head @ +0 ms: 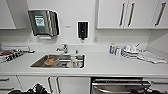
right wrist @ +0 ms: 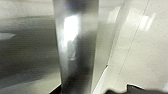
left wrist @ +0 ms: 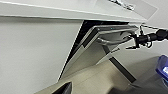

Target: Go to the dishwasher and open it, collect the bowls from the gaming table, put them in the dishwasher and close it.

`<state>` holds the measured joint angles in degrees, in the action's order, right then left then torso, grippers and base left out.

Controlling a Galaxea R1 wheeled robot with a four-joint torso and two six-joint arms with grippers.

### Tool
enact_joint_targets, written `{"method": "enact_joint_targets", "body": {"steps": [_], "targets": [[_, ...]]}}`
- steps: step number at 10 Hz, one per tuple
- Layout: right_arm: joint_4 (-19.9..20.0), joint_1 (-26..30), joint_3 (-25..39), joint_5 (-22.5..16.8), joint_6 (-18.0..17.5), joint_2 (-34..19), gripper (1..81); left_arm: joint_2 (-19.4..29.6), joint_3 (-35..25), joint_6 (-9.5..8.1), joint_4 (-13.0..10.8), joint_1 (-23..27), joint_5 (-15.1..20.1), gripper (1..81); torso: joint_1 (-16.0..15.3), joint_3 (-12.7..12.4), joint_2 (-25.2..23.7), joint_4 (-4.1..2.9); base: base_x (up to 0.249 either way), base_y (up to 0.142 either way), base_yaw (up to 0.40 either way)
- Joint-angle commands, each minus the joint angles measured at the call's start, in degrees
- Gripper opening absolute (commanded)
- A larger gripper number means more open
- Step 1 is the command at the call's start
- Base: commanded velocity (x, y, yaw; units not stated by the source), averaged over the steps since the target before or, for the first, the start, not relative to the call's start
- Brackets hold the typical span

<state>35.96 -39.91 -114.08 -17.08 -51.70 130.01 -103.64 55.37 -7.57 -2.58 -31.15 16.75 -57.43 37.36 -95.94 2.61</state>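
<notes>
The dishwasher (head: 117,86) sits under the white counter at the lower right, its steel door tipped ajar at the top. In the left wrist view the door (left wrist: 100,53) leans out from the dark opening, and my right gripper (left wrist: 135,42) is at the end of the bar handle (left wrist: 112,40). The right wrist view has that handle (right wrist: 75,50) very close, as a wide shiny bar. A dark part of my left arm (head: 37,88) shows in front of the cabinets left of the dishwasher. The bowls and the gaming table are out of view.
A sink (head: 40,63) with a tap (head: 62,48) holds dishes and something orange. On the wall hang a towel dispenser (head: 43,22) and a soap dispenser (head: 82,30). Bottles (head: 113,49) and stacked dishes (head: 130,51) stand on the counter. White cabinet doors (head: 53,85) flank the dishwasher.
</notes>
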Motion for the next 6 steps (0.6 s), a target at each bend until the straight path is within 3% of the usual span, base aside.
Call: {"method": "enact_joint_targets", "body": {"steps": [1,6], "targets": [[-0.02,2.77,-1.13,-8.84,-0.41,-1.92,81.1,1.59,-1.40,0.19,-0.05,6.05,0.39,81.1,0.00,0.00,0.00,0.00,-0.072,0.000,0.000],[1.65,0.84,-2.62,-8.67,-1.65,-1.31,81.1,1.50,-1.49,0.19,-0.05,5.96,0.39,81.1,0.00,-0.02,-0.02,0.00,-0.072,0.000,0.000]]}}
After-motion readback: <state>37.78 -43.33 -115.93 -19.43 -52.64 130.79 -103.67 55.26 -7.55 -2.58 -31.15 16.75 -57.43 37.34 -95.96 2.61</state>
